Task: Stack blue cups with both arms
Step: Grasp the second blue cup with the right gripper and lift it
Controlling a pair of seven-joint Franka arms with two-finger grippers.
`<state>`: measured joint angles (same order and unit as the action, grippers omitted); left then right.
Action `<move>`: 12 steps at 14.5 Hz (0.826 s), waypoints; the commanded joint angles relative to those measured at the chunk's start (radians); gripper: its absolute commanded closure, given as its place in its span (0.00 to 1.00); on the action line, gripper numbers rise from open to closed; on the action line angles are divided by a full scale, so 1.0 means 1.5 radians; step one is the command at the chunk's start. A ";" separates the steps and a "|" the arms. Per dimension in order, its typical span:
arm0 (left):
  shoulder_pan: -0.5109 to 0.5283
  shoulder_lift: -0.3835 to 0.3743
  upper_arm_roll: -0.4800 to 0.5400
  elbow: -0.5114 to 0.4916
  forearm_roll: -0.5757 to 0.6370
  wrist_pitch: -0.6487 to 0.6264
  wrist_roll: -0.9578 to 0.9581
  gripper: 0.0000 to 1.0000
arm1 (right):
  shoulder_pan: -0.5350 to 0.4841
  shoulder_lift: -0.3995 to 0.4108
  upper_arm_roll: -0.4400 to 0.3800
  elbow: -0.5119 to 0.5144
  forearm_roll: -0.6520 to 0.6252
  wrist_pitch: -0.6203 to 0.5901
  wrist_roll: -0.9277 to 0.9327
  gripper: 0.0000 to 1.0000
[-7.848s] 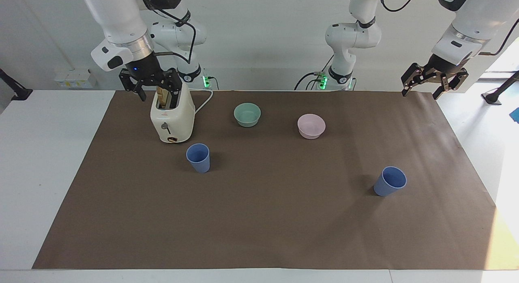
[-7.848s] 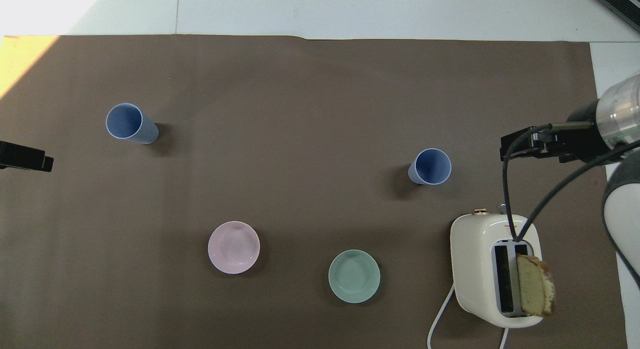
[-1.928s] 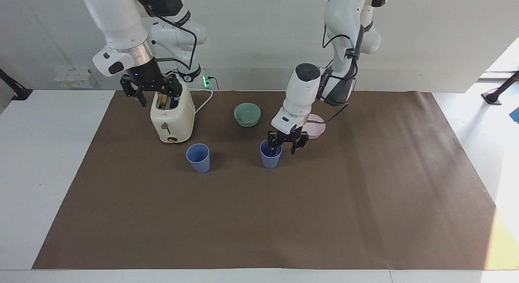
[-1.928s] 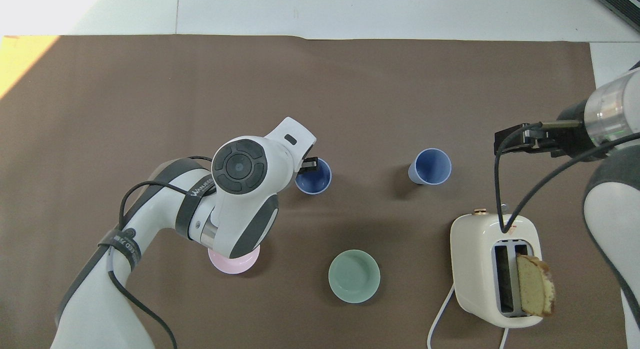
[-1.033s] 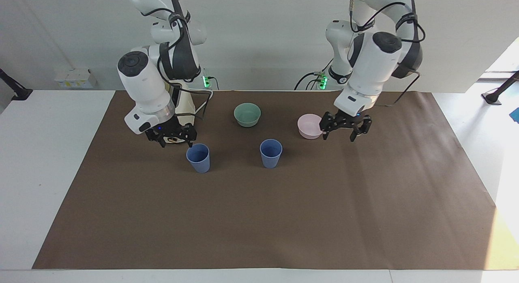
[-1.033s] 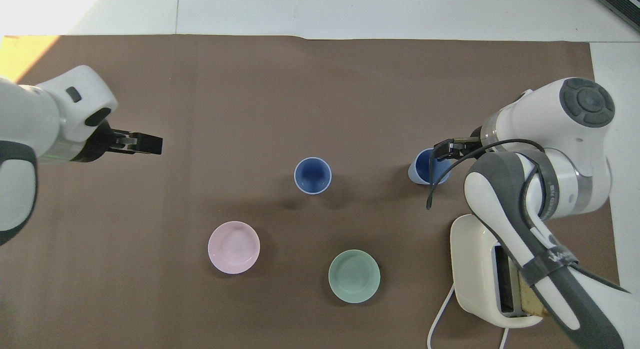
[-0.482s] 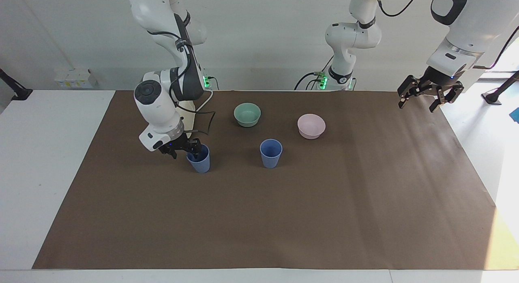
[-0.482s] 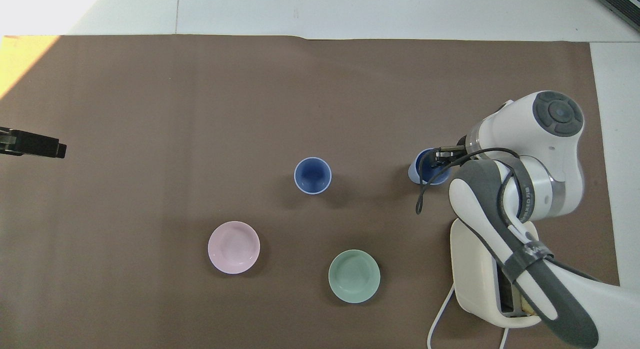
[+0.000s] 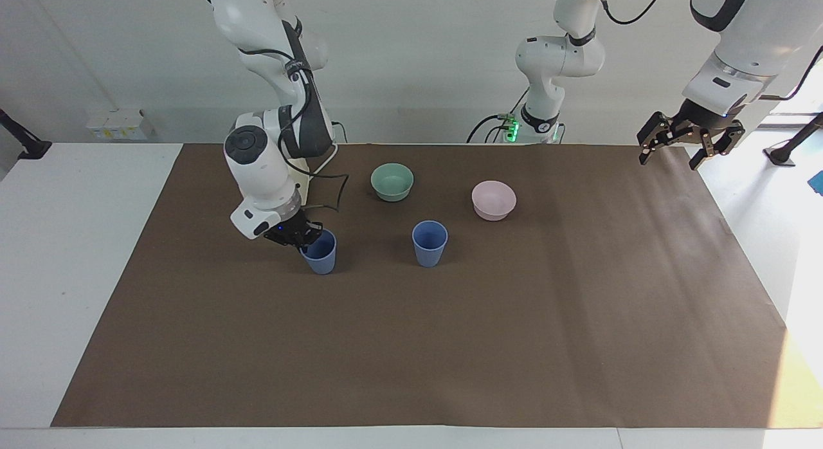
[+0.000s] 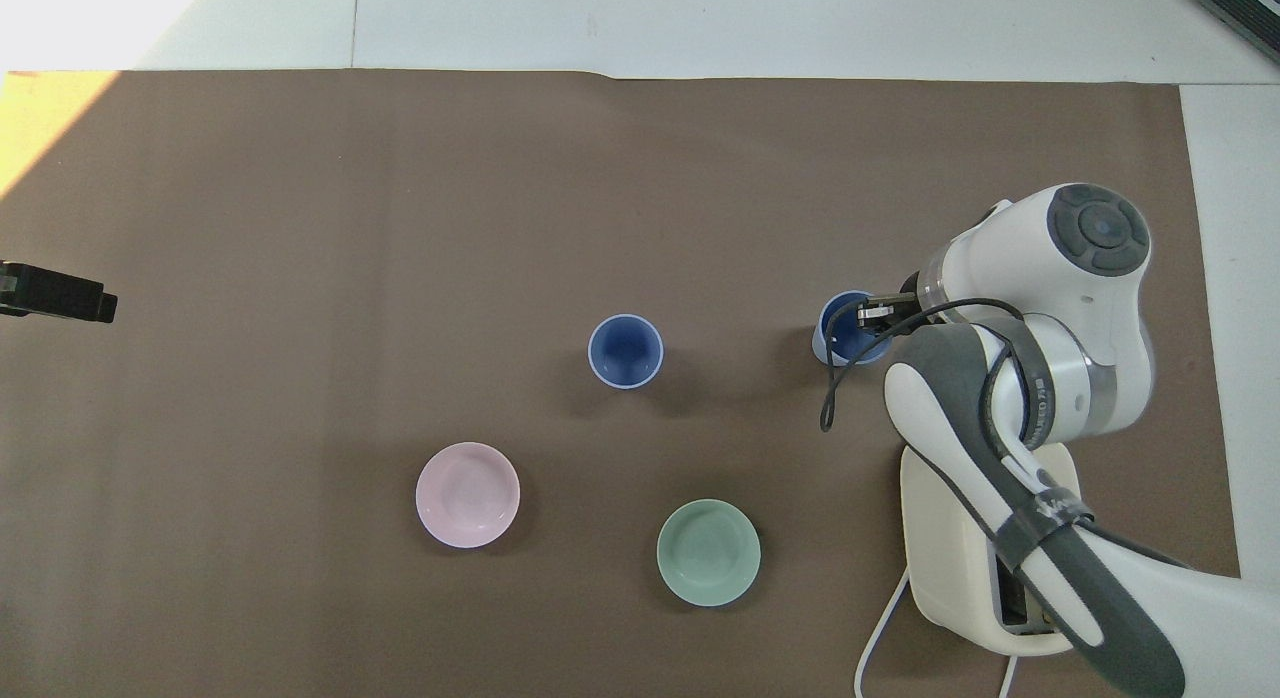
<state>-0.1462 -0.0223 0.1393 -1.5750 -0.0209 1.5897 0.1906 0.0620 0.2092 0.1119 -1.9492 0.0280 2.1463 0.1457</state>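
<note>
Brown mat — right hand on cup rim.

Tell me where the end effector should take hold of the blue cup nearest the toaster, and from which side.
Best by the rim wall, from above. That blue cup stands upright, mouth open, and tapers downward, so one finger inside and one outside pinch the thin wall. The right end effector is already at its rim on the toaster side.

Bright, even room light over my table, both views sharp.
Sun spills onto the brown mat's corner at my left arm's end, glaring yellow; soft short shadows sit beside the cups and bowls.
</note>
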 commanded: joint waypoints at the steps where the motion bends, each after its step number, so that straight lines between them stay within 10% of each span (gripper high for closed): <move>1: 0.007 0.008 -0.007 0.016 0.011 -0.015 0.004 0.00 | 0.011 -0.002 0.000 0.014 0.011 0.009 0.002 1.00; 12: 0.001 0.010 -0.007 0.016 0.011 0.000 -0.002 0.00 | 0.199 0.066 0.005 0.330 -0.001 -0.199 0.369 1.00</move>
<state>-0.1463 -0.0210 0.1333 -1.5750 -0.0209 1.5920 0.1905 0.3361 0.2224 0.1203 -1.6033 0.0297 1.9179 0.6188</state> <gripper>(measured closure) 0.000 0.960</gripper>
